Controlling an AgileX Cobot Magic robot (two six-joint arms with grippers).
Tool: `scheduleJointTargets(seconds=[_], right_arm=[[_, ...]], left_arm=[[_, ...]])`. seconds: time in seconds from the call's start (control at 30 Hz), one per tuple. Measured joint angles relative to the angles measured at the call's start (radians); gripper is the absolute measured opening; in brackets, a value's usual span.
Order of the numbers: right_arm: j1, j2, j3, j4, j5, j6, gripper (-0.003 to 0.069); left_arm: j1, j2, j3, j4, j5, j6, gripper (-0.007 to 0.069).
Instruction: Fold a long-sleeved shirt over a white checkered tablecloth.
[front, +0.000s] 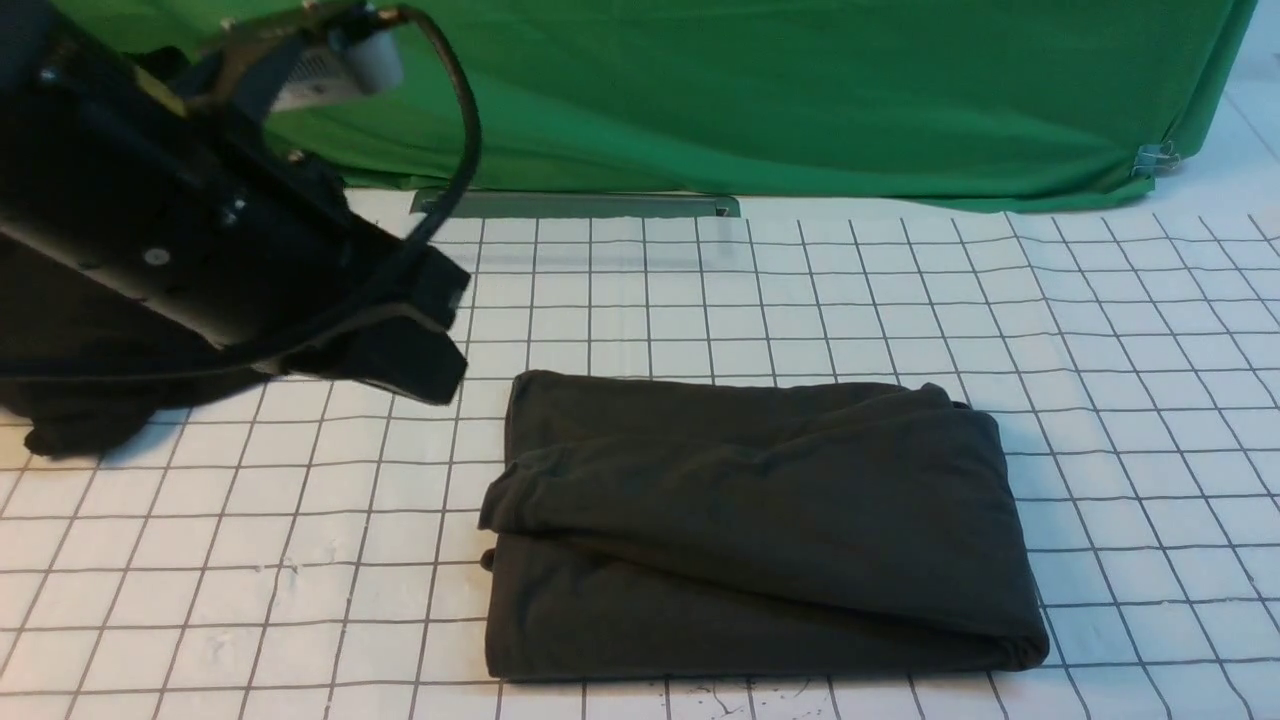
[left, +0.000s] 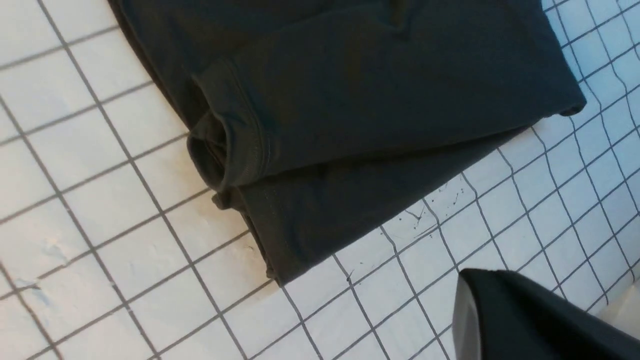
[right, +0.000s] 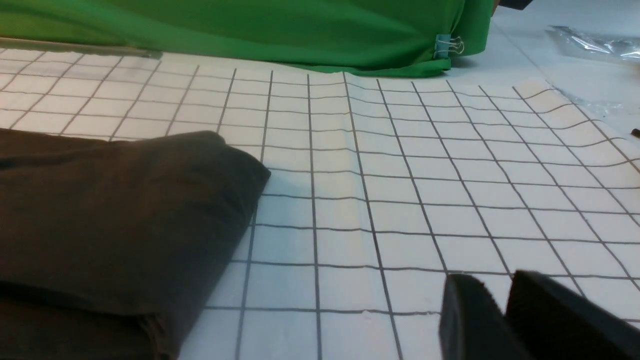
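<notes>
Front view shows the shirt (front: 760, 520) folded into a thick rectangle in the middle of the checkered tablecloth (front: 1120, 380). The left arm (front: 180, 220) hangs raised above the cloth's left side, apart from the shirt; its gripper is closed and empty. The right gripper (right: 505, 305), low beside the shirt, looks nearly closed and empty.

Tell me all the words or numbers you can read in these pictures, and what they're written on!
None: no view shows a word, number or label that can be read.
The long-sleeved shirt lies folded, showing only plain dark cloth; no logo or neck label shows.
The white checkered tablecloth has only grid lines and small dark specks, not letters.
The green cloth and its binder clip carry no writing.
</notes>
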Motion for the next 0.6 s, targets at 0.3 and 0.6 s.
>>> scheduleJointTargets(seconds=[0.3,0.6], right_arm=[[-0.003,0.0,0.0,0.0,0.0,0.0,0.0157],[-0.003,0.0,0.0,0.0,0.001,0.0,0.0176]], left_arm=[[0.0,-0.368,0.06,0.111,-0.041,-0.025,-0.0003],[0.0,-0.772,0.47,0.082,-0.39,0.022,-0.0003]])
